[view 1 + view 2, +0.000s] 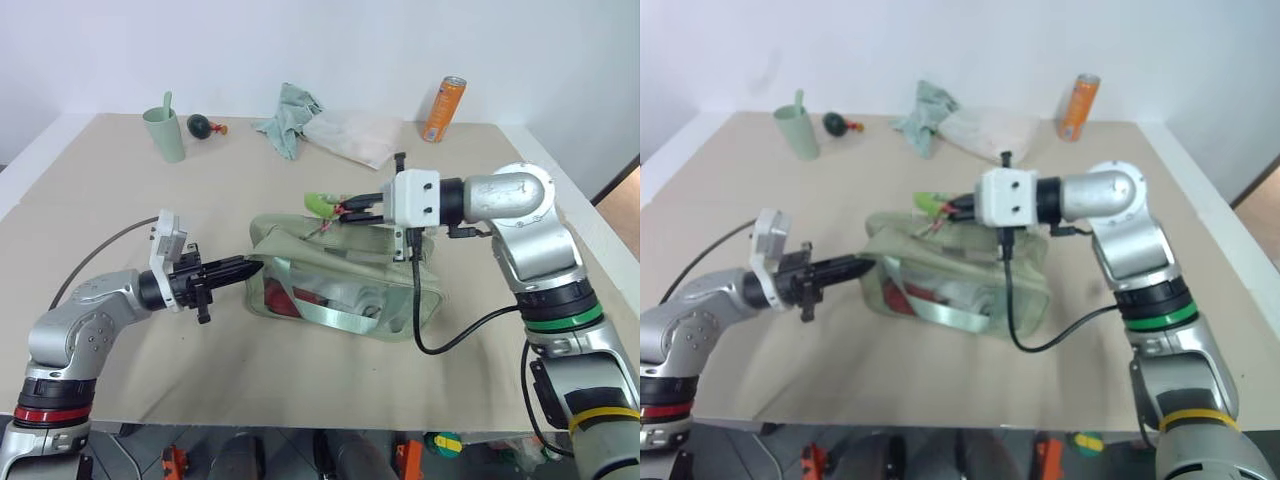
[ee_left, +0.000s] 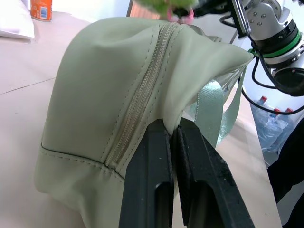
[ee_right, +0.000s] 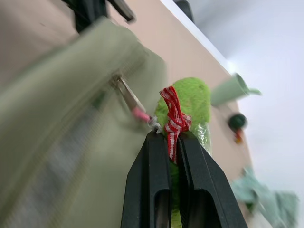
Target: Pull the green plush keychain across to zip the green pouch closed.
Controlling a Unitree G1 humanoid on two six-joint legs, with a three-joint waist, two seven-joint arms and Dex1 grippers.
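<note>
From the head views, the green pouch (image 1: pixel 340 290) lies near the middle of the bench (image 1: pixel 120 190), a pale sage fabric bag with clear side panels showing red contents and a light green webbing handle draped over its front. The left gripper (image 1: pixel 250 266) has its jaws shut on the pouch's end. The left wrist view adds the closed zipper teeth running up over the fabric hump. The right gripper (image 3: pixel 172 137) has its jaws clamped on the green plush keychain (image 3: pixel 187 102), above the pouch's far top edge. The right wrist view shows its lime fuzz, a red-and-white ribbon, and a pink link to the metal zipper pull.
</note>
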